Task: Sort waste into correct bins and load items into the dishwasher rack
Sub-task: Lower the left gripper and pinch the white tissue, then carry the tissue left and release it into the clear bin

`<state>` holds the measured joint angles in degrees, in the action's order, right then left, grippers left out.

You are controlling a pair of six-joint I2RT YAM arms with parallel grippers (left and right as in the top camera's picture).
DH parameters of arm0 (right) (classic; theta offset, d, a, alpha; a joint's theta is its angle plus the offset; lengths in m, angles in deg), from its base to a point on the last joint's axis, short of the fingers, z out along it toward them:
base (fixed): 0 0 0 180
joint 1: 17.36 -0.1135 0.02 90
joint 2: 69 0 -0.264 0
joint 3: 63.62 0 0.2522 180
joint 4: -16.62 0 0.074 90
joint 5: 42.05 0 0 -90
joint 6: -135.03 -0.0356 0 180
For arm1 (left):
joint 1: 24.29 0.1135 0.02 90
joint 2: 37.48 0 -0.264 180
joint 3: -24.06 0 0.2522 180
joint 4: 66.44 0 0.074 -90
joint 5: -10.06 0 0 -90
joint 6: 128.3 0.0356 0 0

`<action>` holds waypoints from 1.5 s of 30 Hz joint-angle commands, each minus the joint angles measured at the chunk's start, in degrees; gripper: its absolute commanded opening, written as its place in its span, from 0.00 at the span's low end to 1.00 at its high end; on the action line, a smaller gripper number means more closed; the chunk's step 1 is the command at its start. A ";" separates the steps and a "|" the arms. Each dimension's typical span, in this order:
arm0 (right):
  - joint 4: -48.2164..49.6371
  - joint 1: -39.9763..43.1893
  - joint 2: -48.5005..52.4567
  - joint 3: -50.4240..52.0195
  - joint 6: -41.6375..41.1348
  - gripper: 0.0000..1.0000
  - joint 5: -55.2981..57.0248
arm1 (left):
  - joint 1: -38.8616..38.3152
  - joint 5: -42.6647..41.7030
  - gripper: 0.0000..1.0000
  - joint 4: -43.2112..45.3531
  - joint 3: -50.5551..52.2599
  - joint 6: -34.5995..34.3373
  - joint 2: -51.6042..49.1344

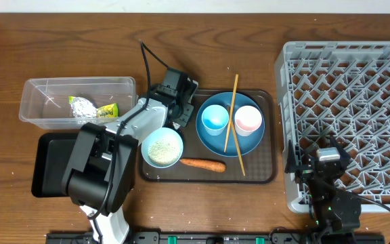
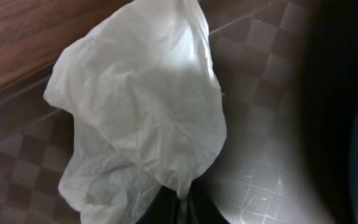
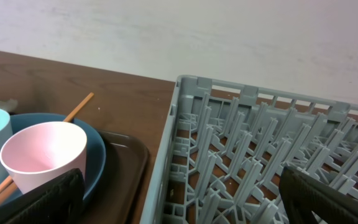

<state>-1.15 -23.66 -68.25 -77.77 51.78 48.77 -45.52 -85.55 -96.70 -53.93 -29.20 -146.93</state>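
My left gripper (image 2: pixel 180 202) is shut on a crumpled white paper napkin (image 2: pixel 142 106) above the brown serving tray's back left corner; in the overhead view the left gripper (image 1: pixel 180 105) hides the napkin. A blue plate (image 1: pixel 212 139) carries a light blue cup (image 1: pixel 215 118), a white-pink cup (image 1: pixel 248 120) and two chopsticks (image 1: pixel 231 115). The pale bowl (image 1: pixel 162 148) holds rice, and a carrot (image 1: pixel 203 164) lies beside it. The wrapper (image 1: pixel 90 107) lies in the clear tub (image 1: pixel 39 91). My right gripper (image 3: pixel 188 205) hangs open over the grey rack's (image 3: pixel 260 143) front left edge.
A shallow black tray (image 1: pixel 49 163) lies in front of the clear tub, partly under my left arm. The brown serving tray (image 1: pixel 263 173) sits between the bins and the rack (image 1: pixel 357 81), close to the rack's left wall. Bare wooden table runs along the back.
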 commanded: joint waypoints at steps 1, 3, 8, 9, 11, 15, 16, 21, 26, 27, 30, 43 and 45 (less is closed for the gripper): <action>-0.24 0.39 -0.09 0.07 0.63 0.99 -0.22 | 0.04 0.66 0.06 -0.15 -0.68 0.28 1.75; -0.24 0.39 -0.09 0.07 0.63 0.99 -0.22 | 0.04 0.68 0.07 -0.61 -0.68 0.28 3.45; -0.24 0.39 -0.09 0.07 0.63 0.99 -0.22 | 0.04 0.66 0.06 -2.64 -0.68 -0.02 8.96; -0.24 0.37 -0.09 0.07 0.63 0.99 -0.22 | 0.04 0.68 0.06 -2.75 -0.68 -0.63 10.05; -0.24 0.37 -0.09 0.07 0.63 0.99 -0.22 | 0.04 0.72 0.06 -2.91 -0.68 -1.90 12.57; -0.24 0.37 -0.09 0.07 0.63 0.99 -0.22 | 0.11 7.37 0.06 -2.89 -0.68 -5.88 16.59; -0.24 0.39 -0.09 0.07 0.63 0.99 -0.22 | 0.26 10.23 0.06 -2.91 -0.68 -7.39 17.51; -0.24 0.37 -0.09 0.07 0.63 0.99 -0.22 | 2.45 20.96 0.06 -3.58 -0.68 -17.70 21.33; -0.24 0.37 -0.09 0.07 0.63 0.99 -0.22 | 7.26 21.57 0.06 -4.00 -0.55 -24.79 22.21; -0.24 0.39 -0.09 0.07 0.63 0.99 -0.22 | 8.35 21.57 0.07 -3.98 -0.22 -26.08 22.21; -0.24 0.39 -0.09 0.07 0.63 0.99 -0.22 | 12.31 21.57 0.06 -3.98 0.81 -30.53 22.12; -0.24 0.37 -0.09 0.07 0.63 0.99 -0.22 | 22.84 21.51 0.11 -3.72 5.09 -47.63 21.35; -0.24 0.39 -0.09 0.07 0.63 0.99 -0.22 | 22.82 21.07 0.40 -3.56 5.09 -47.63 21.35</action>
<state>-1.15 -23.66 -68.25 -77.77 51.78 48.77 -22.88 -64.74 -100.48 -48.97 -74.07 -125.29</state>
